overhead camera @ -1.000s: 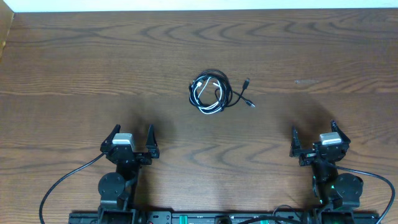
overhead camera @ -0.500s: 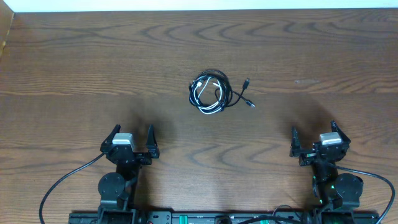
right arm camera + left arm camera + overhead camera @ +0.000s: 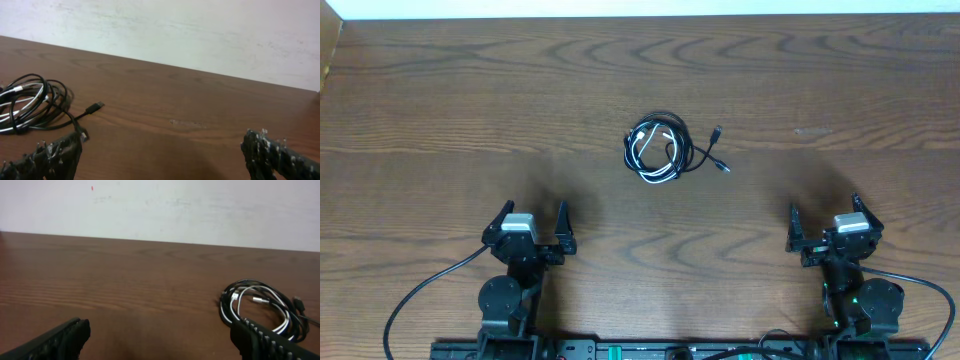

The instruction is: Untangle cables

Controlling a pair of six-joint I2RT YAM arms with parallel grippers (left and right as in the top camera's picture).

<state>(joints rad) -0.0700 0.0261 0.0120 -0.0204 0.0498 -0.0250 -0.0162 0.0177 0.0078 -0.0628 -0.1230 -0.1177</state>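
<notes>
The cables (image 3: 658,148) lie in one small tangled coil at the middle of the wooden table: black cords and one white cord, with two plug ends trailing to the right (image 3: 718,133). The coil also shows in the left wrist view (image 3: 260,307) and the right wrist view (image 3: 30,102). My left gripper (image 3: 532,217) is open and empty near the front left, well short of the coil. My right gripper (image 3: 823,213) is open and empty near the front right.
The wooden table (image 3: 470,100) runs to a white wall at the back. Thick black robot wires (image 3: 420,290) loop at the front edge beside the arm bases.
</notes>
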